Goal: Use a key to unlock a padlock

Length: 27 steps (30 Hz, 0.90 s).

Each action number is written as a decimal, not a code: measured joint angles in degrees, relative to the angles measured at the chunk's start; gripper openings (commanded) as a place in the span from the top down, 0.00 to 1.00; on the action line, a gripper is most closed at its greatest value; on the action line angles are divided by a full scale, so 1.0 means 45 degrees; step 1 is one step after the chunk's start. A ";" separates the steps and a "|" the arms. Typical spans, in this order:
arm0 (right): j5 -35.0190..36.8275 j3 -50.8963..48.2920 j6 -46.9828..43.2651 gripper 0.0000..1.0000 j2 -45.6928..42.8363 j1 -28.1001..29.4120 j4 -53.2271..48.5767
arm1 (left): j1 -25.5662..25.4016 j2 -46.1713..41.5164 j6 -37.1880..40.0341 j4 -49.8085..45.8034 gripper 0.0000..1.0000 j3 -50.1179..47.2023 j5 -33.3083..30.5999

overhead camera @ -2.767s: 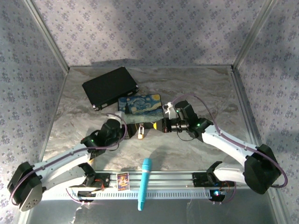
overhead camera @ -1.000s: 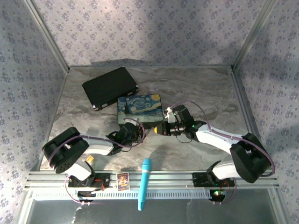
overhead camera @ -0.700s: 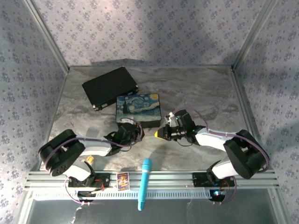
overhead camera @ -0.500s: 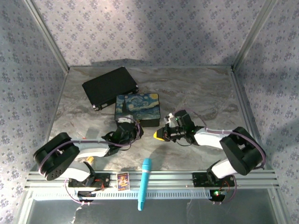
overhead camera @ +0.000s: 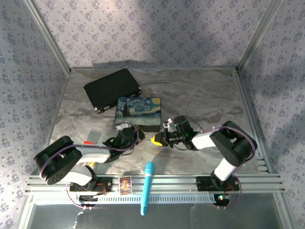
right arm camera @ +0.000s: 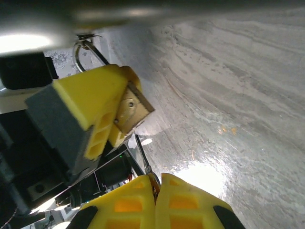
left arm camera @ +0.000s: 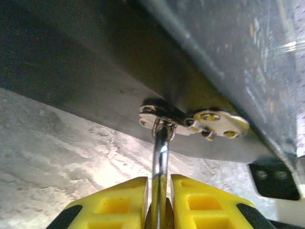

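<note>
Both arms have sunk lower and nearer, and the box [overhead camera: 138, 109] has slid left. The left gripper [left arm camera: 159, 183] has its jaws clenched on the padlock [right arm camera: 132, 109], low over the bench [right arm camera: 228, 95] just near of the box. The right gripper [right arm camera: 156, 183] pinches the key [right arm camera: 141, 153], tip close to the padlock. The risk, I judge: the thin key meets brass off the keyway and twists or slips.

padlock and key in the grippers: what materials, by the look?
padlock: the body looks like brass, a yellow-gold metal with a dull sheen, flat faces and a small rivet dot.
key: a thin, stiff sliver, most likely steel or plated metal. It reads dark in the backlight, so the finish is unclear.
</note>
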 measured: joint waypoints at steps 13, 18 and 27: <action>0.0005 -0.0199 0.0806 1.00 0.0544 0.0107 0.1214 | -0.0248 0.1501 -0.1715 0.2569 0.93 -0.0214 -0.0097; 0.0000 -0.0335 0.1287 1.00 0.1166 0.0092 0.1841 | -0.0287 0.2098 -0.2195 0.3706 0.93 -0.0277 -0.0092; -0.0039 -0.0889 0.2764 1.00 0.2458 -0.0136 0.4765 | -0.0287 0.2161 -0.2662 0.4197 0.93 -0.0432 -0.0034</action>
